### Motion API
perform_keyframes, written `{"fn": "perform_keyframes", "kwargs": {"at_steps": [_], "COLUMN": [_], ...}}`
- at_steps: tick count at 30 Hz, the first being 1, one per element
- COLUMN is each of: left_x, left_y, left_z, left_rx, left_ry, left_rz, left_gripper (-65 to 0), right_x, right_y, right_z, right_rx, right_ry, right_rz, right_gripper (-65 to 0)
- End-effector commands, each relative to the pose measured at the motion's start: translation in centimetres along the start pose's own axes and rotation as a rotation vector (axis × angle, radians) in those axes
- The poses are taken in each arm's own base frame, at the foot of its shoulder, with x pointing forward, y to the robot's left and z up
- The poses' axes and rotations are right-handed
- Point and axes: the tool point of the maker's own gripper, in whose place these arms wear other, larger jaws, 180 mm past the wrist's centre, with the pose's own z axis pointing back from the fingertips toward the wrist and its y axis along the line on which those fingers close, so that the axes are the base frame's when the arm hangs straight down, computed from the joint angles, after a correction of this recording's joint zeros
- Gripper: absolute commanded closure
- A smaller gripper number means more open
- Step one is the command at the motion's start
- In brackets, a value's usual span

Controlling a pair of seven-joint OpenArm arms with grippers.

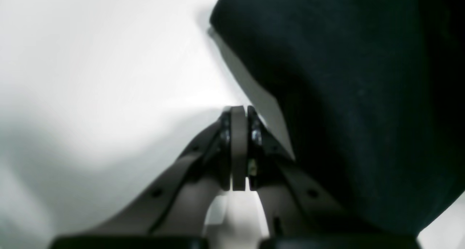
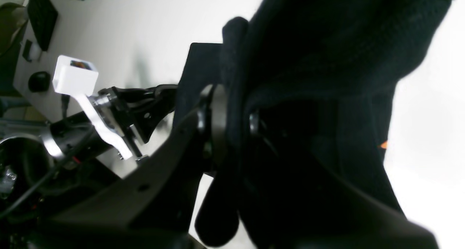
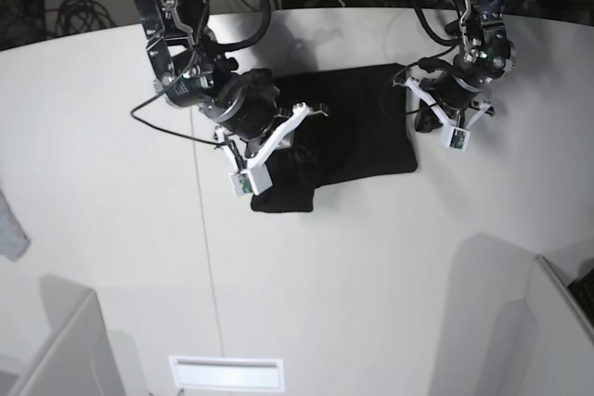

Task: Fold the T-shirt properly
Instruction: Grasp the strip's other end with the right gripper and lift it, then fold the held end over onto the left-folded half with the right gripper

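The T-shirt (image 3: pixel 343 132) lies folded, upper centre of the table (image 3: pixel 325 275). The right gripper (image 2: pixel 232 125), clamped on its left edge, could drag the fold askew if lifted unevenly. The left gripper (image 1: pixel 239 147), closed and empty, sits just beside the right edge. Nothing blocks.

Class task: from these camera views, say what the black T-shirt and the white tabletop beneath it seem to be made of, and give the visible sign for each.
The black short-sleeved T-shirt looks like soft matte knit cloth: the right wrist view shows a fine woven texture, and it bunches where the right gripper pinches it. The white tabletop looks like a smooth, hard, faintly glossy board, probably laminate or painted; it carries soft shadows, no grain and a thin seam line.
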Motion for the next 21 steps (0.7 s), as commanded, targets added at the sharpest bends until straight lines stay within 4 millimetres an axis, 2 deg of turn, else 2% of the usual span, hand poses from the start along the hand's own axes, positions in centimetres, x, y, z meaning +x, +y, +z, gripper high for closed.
{"fn": "perform_keyframes", "kwargs": {"at_steps": [1, 8, 17, 21], "left_x": [0.3, 0.6, 0.6, 0.6], "left_y": [0.3, 0.0, 0.1, 0.1], "left_z": [0.2, 0.0, 0.0, 0.0], "left_rx": [0.009, 0.002, 0.003, 0.003], "left_ry": [-0.002, -0.005, -0.007, -0.007], "left_rz": [-0.011, -0.016, -0.016, -0.016], "left_gripper": [0.0, 0.0, 0.0, 0.0], "right_x": [1.4, 1.1, -1.3, -1.7], "right_y": [1.2, 3.4, 5.6, 6.1], "right_z": [0.0, -1.1, -3.7, -4.4], "right_rx": [0.037, 0.054, 0.094, 0.102], "right_ry": [-0.045, -0.041, 0.006, 0.018], "right_rz": [0.008, 0.004, 0.048, 0.057], "right_gripper": [0.0, 0.0, 0.0, 0.0]}}
